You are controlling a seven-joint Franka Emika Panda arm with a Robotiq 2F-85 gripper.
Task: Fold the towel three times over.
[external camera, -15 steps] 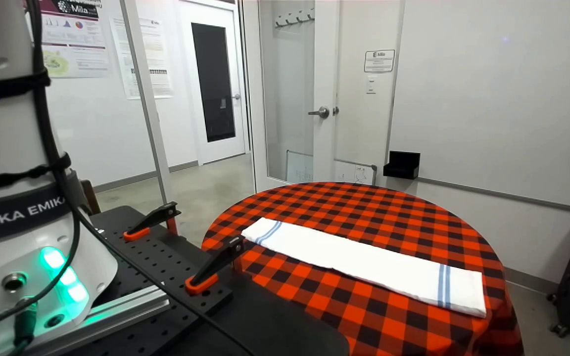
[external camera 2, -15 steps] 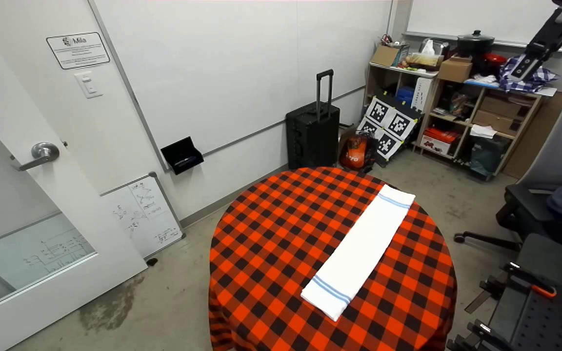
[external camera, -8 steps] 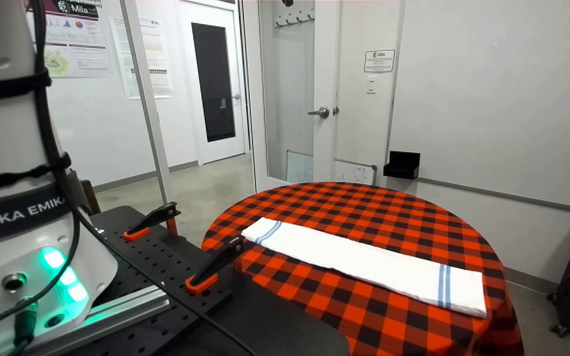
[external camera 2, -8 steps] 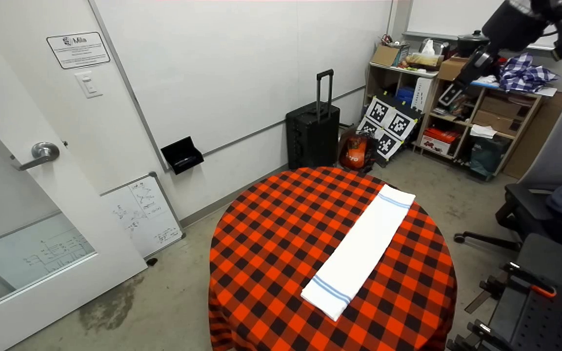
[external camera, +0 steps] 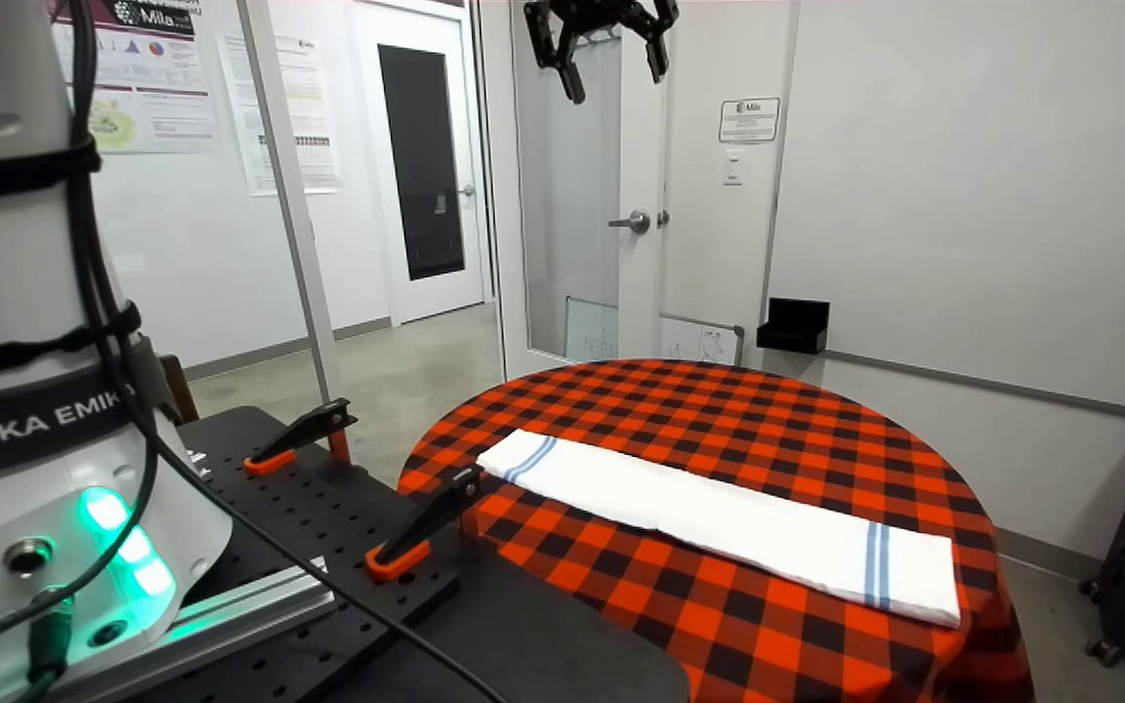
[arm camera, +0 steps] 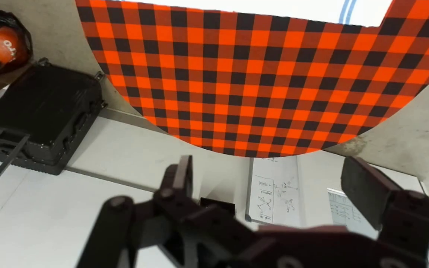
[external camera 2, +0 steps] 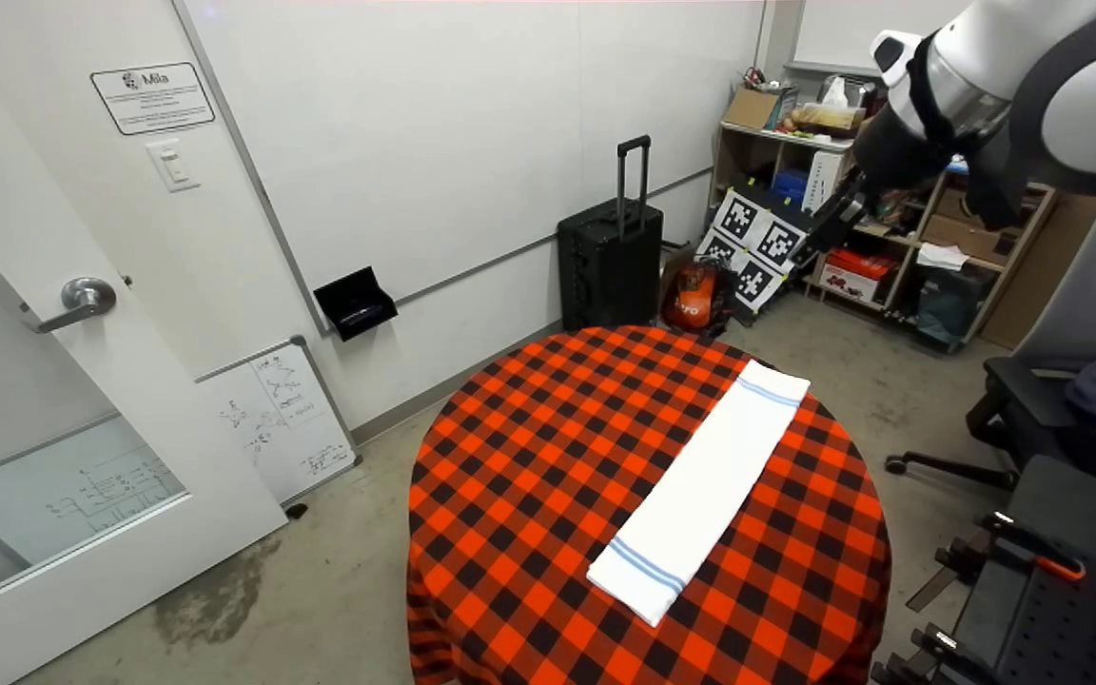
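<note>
The towel (external camera: 719,517) is a long, narrow white cloth with blue stripes near both ends. It lies flat across the table in both exterior views (external camera 2: 705,485). In the wrist view only its edge (arm camera: 237,5) shows at the top, with one blue-striped end at right. My gripper (external camera: 617,88) hangs high above the table, well clear of the towel. It is open, with its fingers spread wide and nothing between them in the wrist view (arm camera: 269,160). In an exterior view the gripper (external camera 2: 812,243) is dark and seen from the side, at upper right beside the arm.
A red-and-black checked tablecloth (external camera: 709,410) covers the round table. Two clamps (external camera: 426,522) hold the black robot base plate (external camera: 328,508) by the table's near side. A black suitcase (external camera 2: 610,262) and shelves (external camera 2: 929,228) stand beyond the table.
My gripper has come down into view at the top of an exterior view, and the arm has moved in from the upper right in an exterior view. The towel has not moved.
</note>
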